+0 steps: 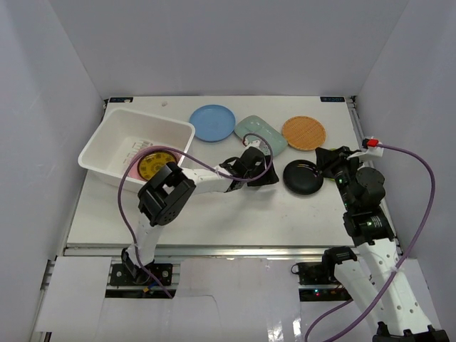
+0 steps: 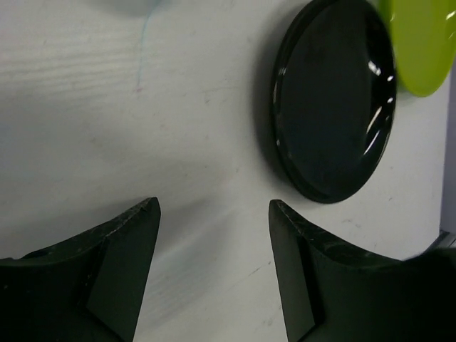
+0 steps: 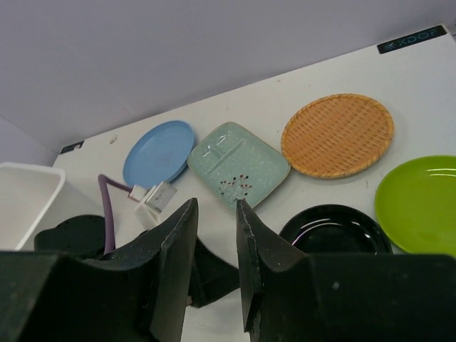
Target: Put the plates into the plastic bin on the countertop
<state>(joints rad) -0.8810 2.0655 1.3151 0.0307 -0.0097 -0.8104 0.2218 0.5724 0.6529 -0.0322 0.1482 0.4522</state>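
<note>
The white plastic bin (image 1: 114,139) stands at the back left of the countertop (image 1: 214,214), with a yellow-patterned plate (image 1: 157,164) over a pink one inside. A blue plate (image 1: 212,122), a pale green dish (image 1: 261,134) and an orange textured plate (image 1: 303,132) lie along the back. The black plate (image 1: 304,177) lies in front of them. My left gripper (image 1: 265,178) is low over the counter just left of the black plate (image 2: 331,100), open (image 2: 214,206) and empty. My right gripper (image 3: 215,206) hovers by the black plate's right edge, narrowly open and empty. A lime green plate (image 3: 420,203) lies under it.
White walls close in the counter on three sides. The left arm's purple cable (image 1: 125,192) loops in front of the bin. The right arm's cable (image 1: 420,185) swings past the right edge. A metal rail (image 1: 228,249) runs along the near edge.
</note>
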